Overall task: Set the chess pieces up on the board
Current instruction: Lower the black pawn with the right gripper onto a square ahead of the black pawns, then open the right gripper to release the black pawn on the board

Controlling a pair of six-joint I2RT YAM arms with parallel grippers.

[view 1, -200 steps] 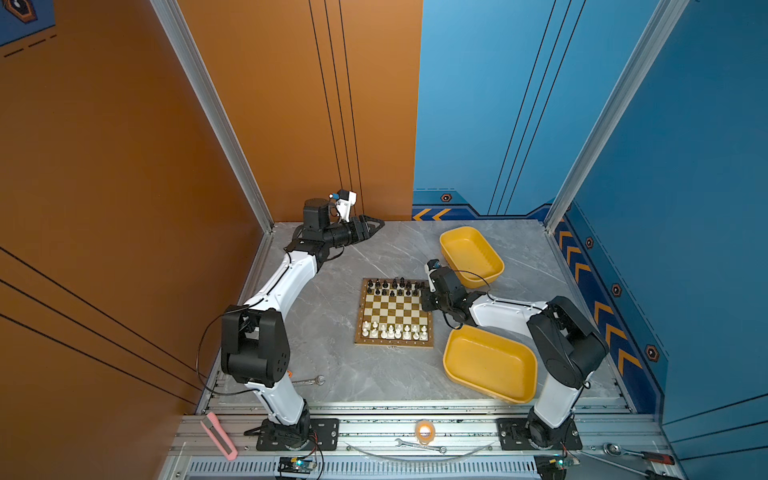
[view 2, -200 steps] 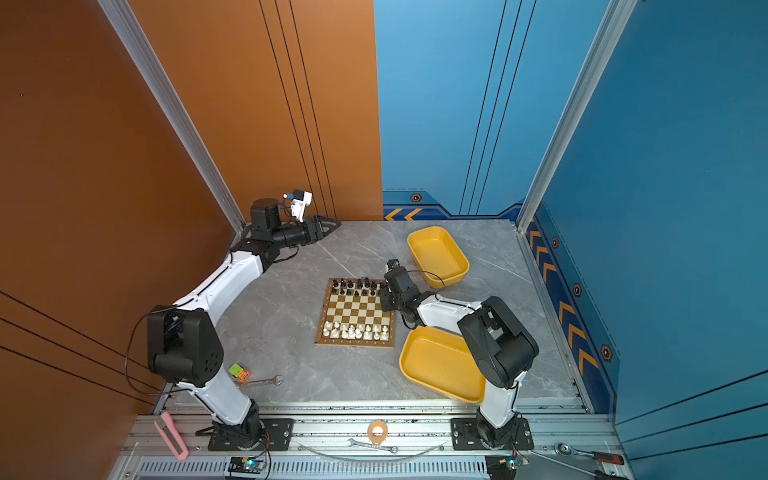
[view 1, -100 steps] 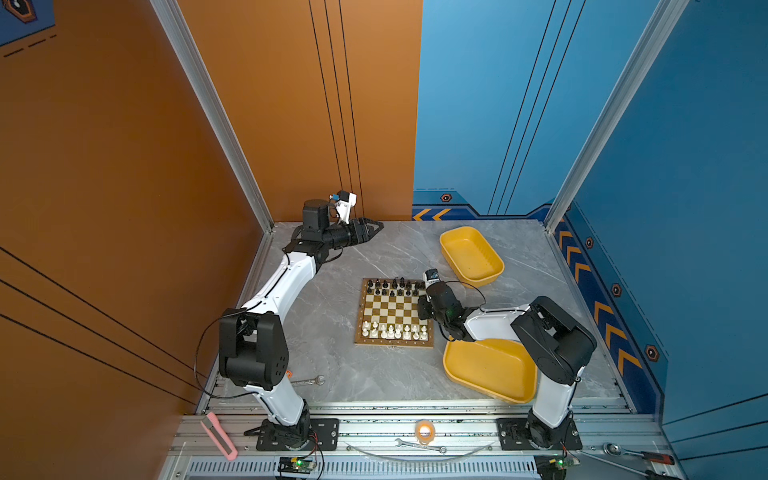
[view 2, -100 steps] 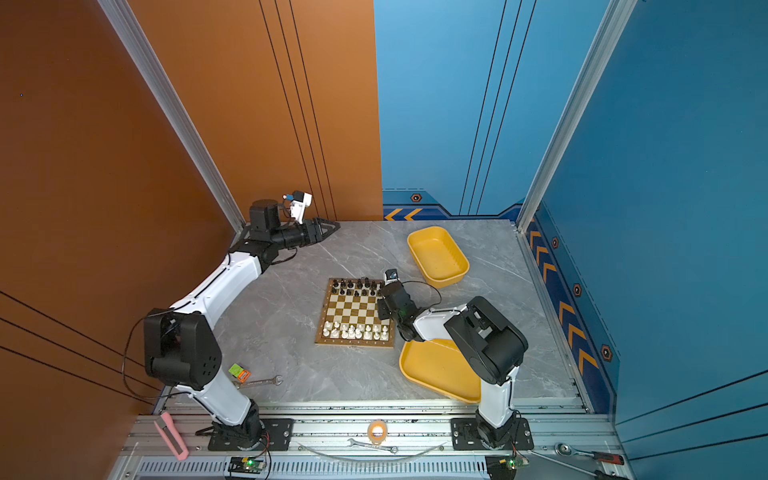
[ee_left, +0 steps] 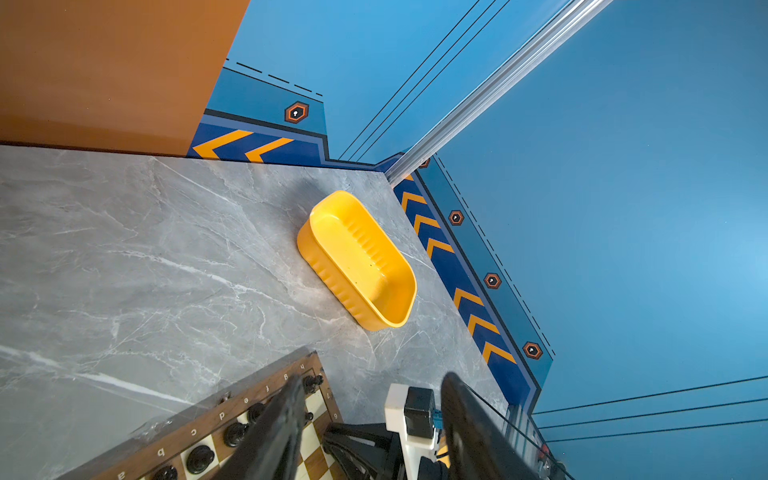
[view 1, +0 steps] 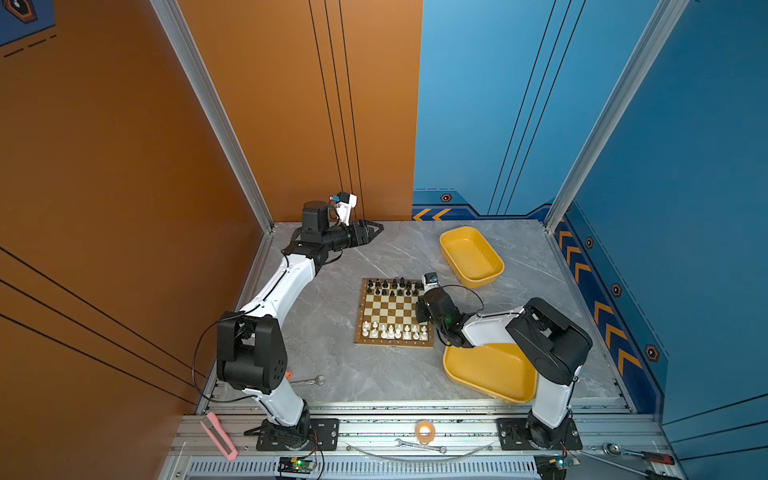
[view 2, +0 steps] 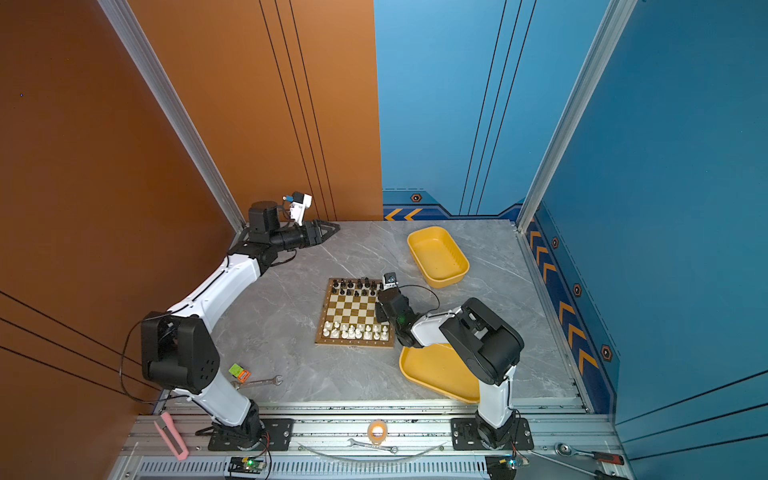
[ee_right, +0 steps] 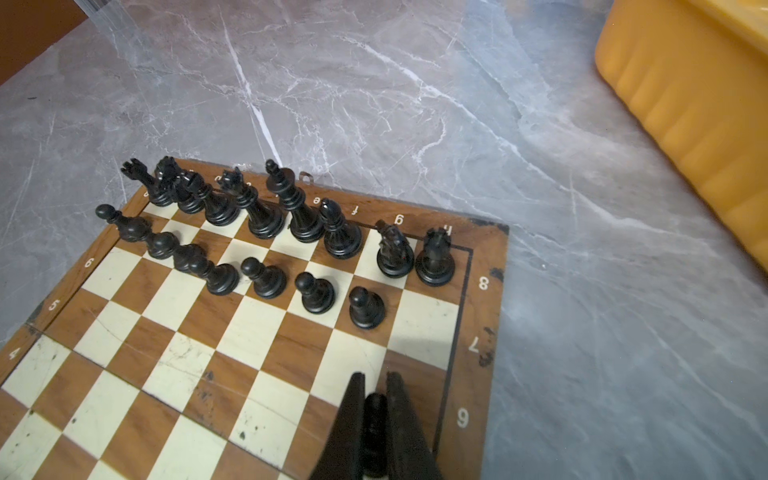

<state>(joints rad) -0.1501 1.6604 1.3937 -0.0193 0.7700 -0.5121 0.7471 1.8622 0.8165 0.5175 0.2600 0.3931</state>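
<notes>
Over the right-hand edge of the board, beside its numbered border, the right claw is clenching a black pawn between its two fingers. Whether the pawn's base is touching the square below cannot be told. Just beyond it, the other black pieces are standing upright in two rows along the far side, the taller ones behind a line of pawns. In both top views the board is lying flat in the middle of the grey marble surface, with the white pieces lining its near side. Well away at the far left corner, the left claw is hovering with its fingers spread apart and gripping nothing. One yellow tray is sitting beyond the board's far right corner, and a second yellow tray is lying near its front right corner, partly under the right arm.
</notes>
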